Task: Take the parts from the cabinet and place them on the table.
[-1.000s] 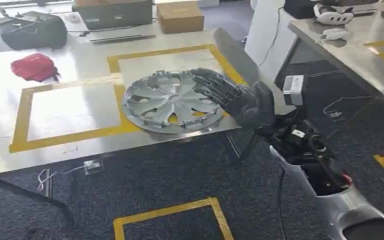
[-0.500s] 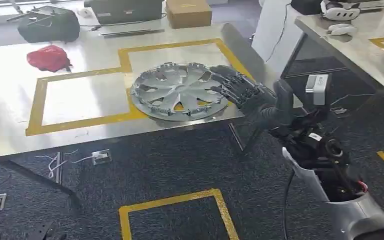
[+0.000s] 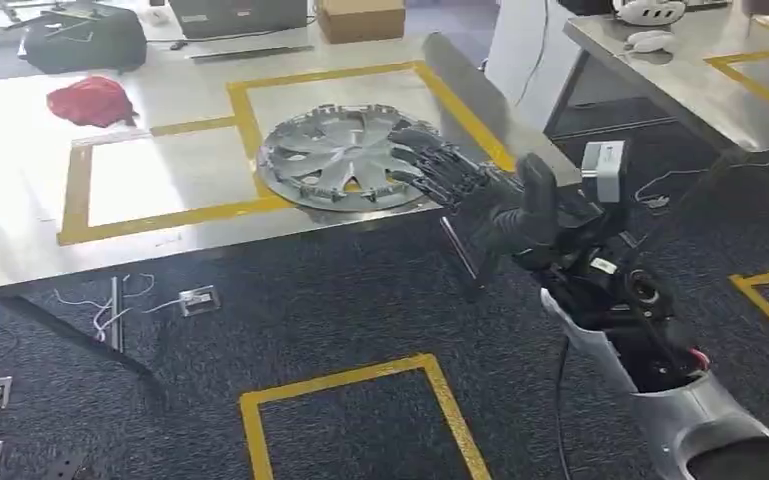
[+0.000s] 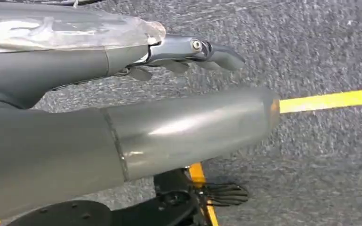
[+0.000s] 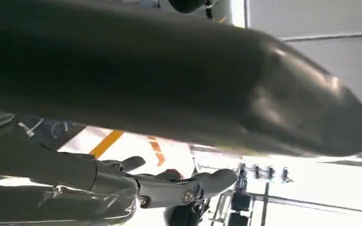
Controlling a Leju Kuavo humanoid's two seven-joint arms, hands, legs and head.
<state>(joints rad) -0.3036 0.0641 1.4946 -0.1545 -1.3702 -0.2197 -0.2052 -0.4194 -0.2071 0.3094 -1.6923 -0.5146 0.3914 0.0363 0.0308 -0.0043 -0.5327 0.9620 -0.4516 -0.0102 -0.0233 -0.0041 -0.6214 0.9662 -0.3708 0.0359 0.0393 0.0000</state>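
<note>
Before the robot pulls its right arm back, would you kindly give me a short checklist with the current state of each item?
1. Hubcap lies flat on the table: ok.
2. Hubcap inside the yellow tape square: not ok, it lies across the tape.
3. Right hand has let go: cannot tell, its fingers reach over the hubcap's rim.
4. Red cloth is away from the hubcap: ok.
5. Left hand holds nothing: ok, it hangs over the carpet.

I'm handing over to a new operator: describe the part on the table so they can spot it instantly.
Look at the near steel table marked with yellow tape rectangles. At its right front edge, across the tape, lies the wheel cover, with the right hand at its rim. It is the table's one round, silver, spoked disc.
</note>
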